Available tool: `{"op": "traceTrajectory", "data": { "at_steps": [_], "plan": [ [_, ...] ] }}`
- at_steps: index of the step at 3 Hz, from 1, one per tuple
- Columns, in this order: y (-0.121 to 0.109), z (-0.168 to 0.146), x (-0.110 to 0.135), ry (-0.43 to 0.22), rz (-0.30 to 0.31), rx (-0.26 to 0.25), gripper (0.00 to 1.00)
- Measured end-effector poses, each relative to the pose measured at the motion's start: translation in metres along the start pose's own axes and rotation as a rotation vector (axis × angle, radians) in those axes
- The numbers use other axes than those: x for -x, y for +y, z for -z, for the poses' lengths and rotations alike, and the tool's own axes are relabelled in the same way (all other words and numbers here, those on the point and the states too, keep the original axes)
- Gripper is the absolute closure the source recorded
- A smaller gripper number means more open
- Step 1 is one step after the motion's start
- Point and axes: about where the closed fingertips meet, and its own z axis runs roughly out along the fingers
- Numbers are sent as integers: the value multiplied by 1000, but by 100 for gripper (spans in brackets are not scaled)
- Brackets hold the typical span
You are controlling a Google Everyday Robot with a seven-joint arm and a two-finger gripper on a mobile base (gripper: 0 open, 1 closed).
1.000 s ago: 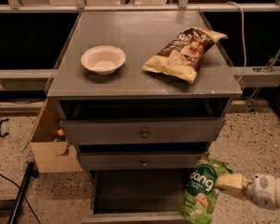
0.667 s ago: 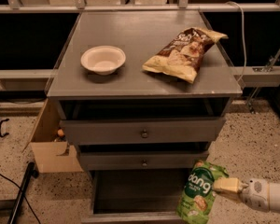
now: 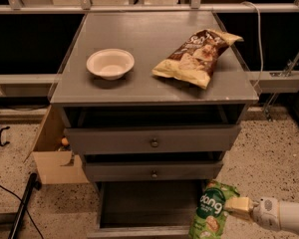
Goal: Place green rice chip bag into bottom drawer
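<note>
Gripping crinkly green rice chip bag (image 3: pixel 209 217), claw (image 3: pixel 228 205) just right of bottom drawer (image 3: pixel 139 209).

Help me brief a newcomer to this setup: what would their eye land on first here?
The bright green rice chip bag at lower right stands out first, pinched at its edge by the gripper reaching in from the right, at the right front corner of the pulled-out bottom drawer. Next, on the grey cabinet top, a brown-and-yellow chip bag lies right of a white bowl.
</note>
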Motion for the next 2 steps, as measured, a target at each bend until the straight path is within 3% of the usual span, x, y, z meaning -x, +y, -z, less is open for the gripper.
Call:
{"op": "traceTrajectory", "data": {
  "at_steps": [2],
  "plan": [
    [60, -72, -10, -36, -54, -4, 100]
  ]
}}
